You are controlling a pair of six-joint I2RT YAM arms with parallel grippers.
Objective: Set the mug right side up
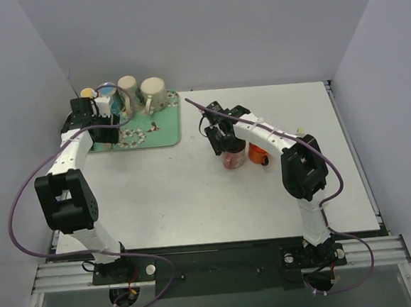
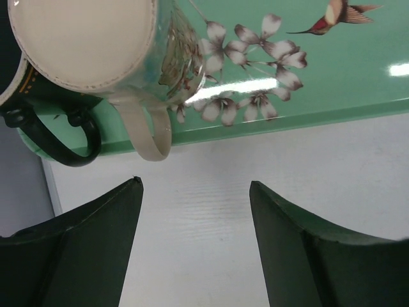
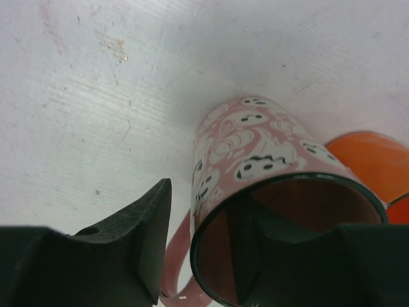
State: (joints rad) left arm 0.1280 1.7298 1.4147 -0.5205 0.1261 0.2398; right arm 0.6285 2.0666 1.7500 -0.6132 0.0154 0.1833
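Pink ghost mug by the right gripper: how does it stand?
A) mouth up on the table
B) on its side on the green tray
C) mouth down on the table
A: the right wrist view looks down into the open mouth of the pink ghost mug, standing on the white table.

We see our left gripper (image 2: pixel 195 185) with its 2 dark fingers (image 2: pixel 96 243) spread wide over the bare white table (image 2: pixel 211 256), nothing between them. Just beyond lies a green tray (image 2: pixel 358 77) painted with flowers and a hummingbird (image 2: pixel 335 16). It carries a cream floral mug (image 2: pixel 83 38) beside a dark mug's black handle (image 2: pixel 70 137).
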